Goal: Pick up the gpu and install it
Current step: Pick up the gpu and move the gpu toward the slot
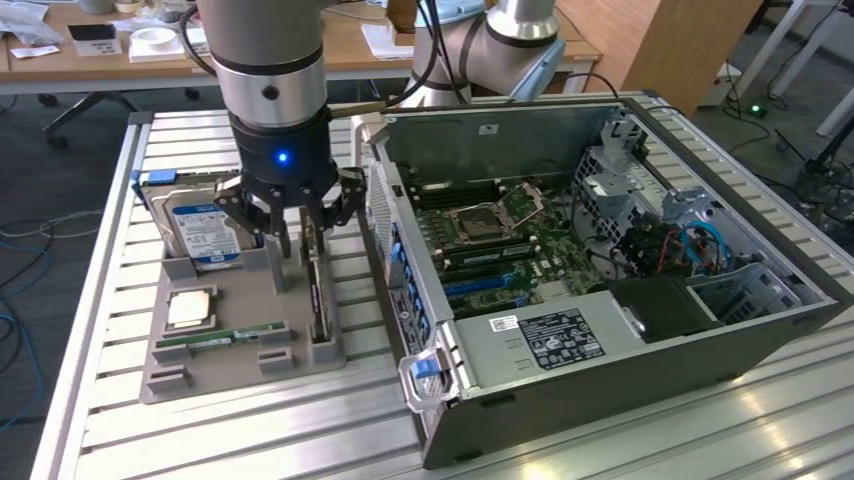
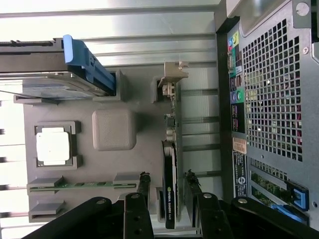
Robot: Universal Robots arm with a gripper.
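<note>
The gpu (image 2: 170, 191) stands on edge in a slot of the grey holder tray (image 1: 240, 372), its metal bracket end toward the far side. In the exterior view the gpu (image 1: 318, 305) is a thin dark strip along the tray's side nearest the computer case. My gripper (image 1: 296, 268) hangs straight down over it. In the wrist view my gripper (image 2: 167, 183) is open, one finger on each side of the card with a small gap showing on both sides. Nothing is held.
The tray also holds a silver hard drive with a blue label (image 1: 200, 235), a CPU (image 1: 191, 308) and a green RAM stick (image 1: 220, 340). The open computer case (image 1: 601, 330) with its motherboard (image 1: 487, 240) lies close on the exterior view's right. Its rear panel (image 2: 269, 89) is near the card.
</note>
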